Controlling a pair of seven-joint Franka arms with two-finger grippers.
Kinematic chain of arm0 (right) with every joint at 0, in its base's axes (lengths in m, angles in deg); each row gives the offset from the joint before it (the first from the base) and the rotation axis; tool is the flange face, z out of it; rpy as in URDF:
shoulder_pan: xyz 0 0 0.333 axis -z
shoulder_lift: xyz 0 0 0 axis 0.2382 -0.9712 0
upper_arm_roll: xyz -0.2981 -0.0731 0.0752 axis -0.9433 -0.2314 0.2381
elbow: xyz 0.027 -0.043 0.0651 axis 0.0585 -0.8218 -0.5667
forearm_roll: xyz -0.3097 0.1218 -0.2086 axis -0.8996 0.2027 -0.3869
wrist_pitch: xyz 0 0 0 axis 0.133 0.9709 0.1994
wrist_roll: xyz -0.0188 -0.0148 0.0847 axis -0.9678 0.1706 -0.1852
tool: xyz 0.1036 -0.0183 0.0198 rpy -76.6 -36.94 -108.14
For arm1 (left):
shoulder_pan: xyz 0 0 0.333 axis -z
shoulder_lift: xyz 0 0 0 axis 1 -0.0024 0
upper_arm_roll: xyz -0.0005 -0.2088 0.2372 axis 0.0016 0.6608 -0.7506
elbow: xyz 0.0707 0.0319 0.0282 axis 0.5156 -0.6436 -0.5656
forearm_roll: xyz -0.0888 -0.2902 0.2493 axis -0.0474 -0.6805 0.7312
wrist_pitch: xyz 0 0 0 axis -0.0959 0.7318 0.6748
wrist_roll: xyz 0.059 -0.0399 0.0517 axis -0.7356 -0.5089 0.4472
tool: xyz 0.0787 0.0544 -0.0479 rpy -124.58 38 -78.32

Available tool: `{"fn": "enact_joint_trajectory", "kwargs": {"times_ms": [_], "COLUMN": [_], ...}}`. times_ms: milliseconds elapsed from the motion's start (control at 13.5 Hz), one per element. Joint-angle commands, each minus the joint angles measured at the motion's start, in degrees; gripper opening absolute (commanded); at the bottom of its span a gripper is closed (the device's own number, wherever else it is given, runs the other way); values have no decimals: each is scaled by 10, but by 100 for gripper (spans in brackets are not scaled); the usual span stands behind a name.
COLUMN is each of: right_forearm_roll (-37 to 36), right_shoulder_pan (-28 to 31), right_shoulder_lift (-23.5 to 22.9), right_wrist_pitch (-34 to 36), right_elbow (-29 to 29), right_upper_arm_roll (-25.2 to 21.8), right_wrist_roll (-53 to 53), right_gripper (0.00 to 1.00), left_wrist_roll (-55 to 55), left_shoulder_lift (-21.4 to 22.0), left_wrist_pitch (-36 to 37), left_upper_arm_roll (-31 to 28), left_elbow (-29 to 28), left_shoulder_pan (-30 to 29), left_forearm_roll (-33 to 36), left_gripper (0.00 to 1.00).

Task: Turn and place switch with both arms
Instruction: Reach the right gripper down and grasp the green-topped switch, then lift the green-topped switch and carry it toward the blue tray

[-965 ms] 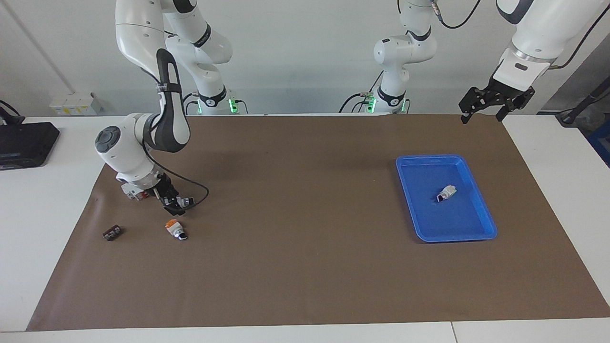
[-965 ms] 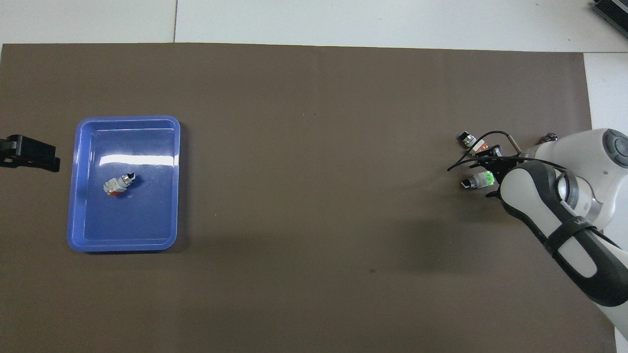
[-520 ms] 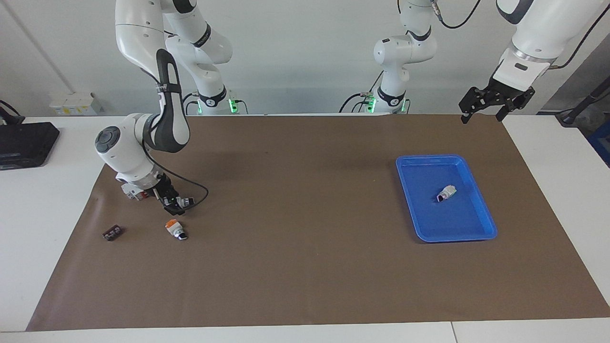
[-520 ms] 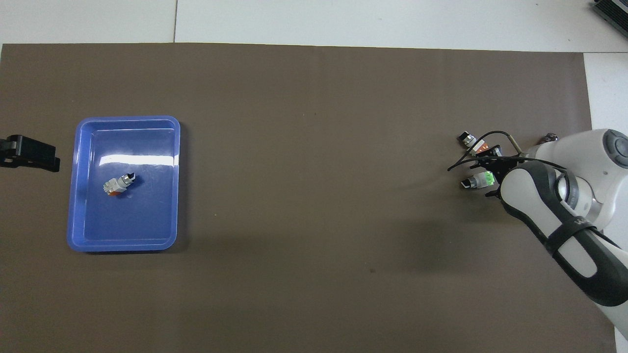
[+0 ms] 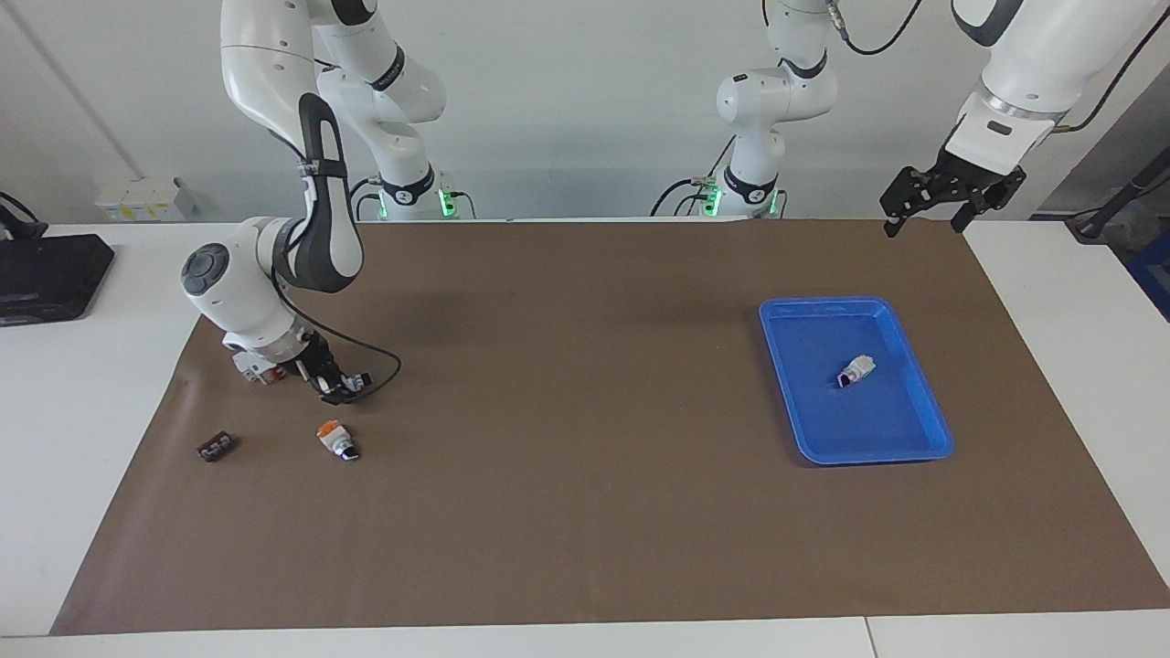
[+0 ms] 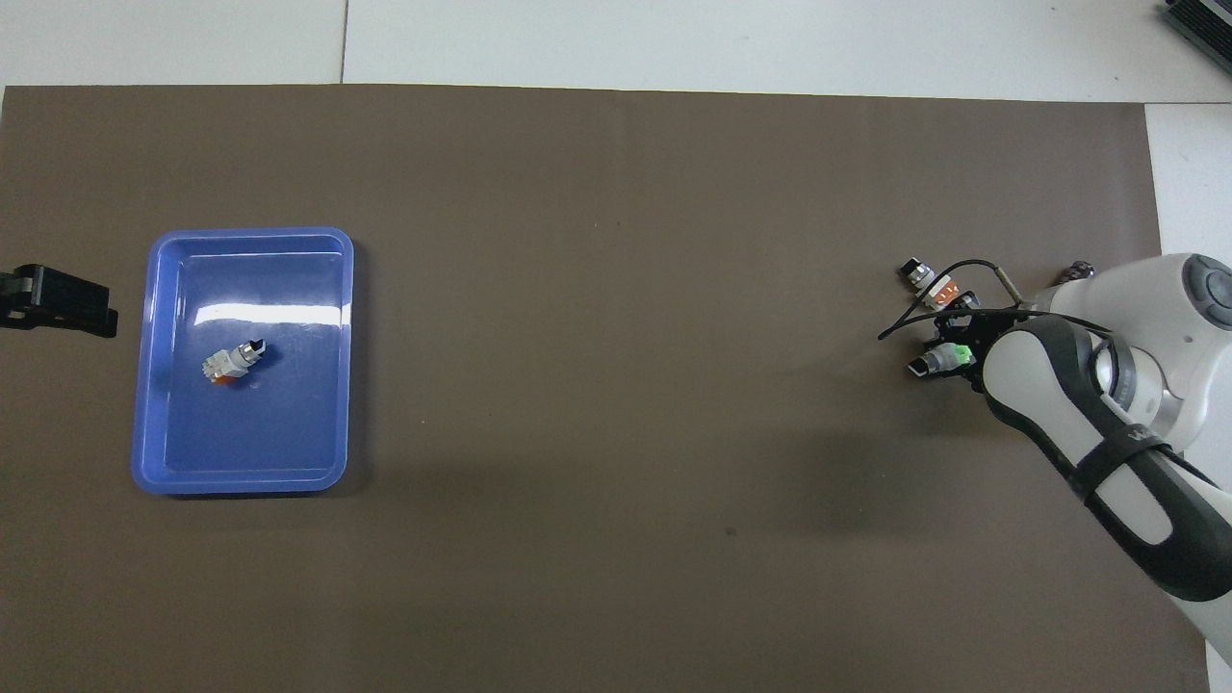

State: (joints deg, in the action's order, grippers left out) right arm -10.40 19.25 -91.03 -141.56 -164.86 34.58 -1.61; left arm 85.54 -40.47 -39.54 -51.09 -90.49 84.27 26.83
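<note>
You are looking at a white tabletop [image 5: 1079, 366] covered by a large brown mat [image 5: 585, 512], with a pale wall rising at the robots' end. A black device [image 5: 50, 274] sits on the bare white surface off the mat at the right arm's end. Toward the left arm's end, a blue tray [image 5: 923, 402] lies on the mat with a whitish switch [image 5: 857, 369] inside it.

The right pincer [image 5: 340, 391] is low over the mat at the right arm's end, and in the overhead view you see the switch [image 6: 943, 359] between its fingers, green patch upward and dark knob end pointing toward the left arm's end, so it is clenched on the switch. On the mat just beside it, farther from the robots, lies an orange-patched switch [image 5: 335, 439], apart from the pincer. A small dark part [image 5: 216, 447] lies on the mat nearer the mat's edge at that end.

The left arm waits: the left pincer [image 5: 925, 217] hangs high beside the tray, near the mat's side edge, fingers spread and holding nothing.
</note>
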Motion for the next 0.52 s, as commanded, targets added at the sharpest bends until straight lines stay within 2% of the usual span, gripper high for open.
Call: {"fn": "enact_joint_trajectory", "kwargs": {"times_ms": [0, 74, 297, 445], "right_forearm_roll": [77, 123, 165, 193], "right_shoulder_pan": [0, -1, -31, -64], "right_shoulder_lift": [30, 42, 71, 102], "right_wrist_pitch": [87, 119, 203, 221], "right_elbow": [38, 50, 91, 104], "right_upper_arm_roll": [6, 6, 12, 13], "right_wrist_roll": [26, 28, -1, -119], "right_gripper": [0, 0, 0, 0], "left_wrist_roll": [4, 5, 5, 4], "left_shoulder_lift": [16, 16, 16, 16], "left_wrist_pitch": [-4, -4, -4, -4], "left_upper_arm_roll": [1, 1, 1, 1], "left_elbow": [-19, -20, -19, -20], "left_shoulder_pan": [-2, -2, -2, -2], "left_forearm_roll": [7, 7, 7, 7], "left_gripper": [100, 100, 100, 100]}}
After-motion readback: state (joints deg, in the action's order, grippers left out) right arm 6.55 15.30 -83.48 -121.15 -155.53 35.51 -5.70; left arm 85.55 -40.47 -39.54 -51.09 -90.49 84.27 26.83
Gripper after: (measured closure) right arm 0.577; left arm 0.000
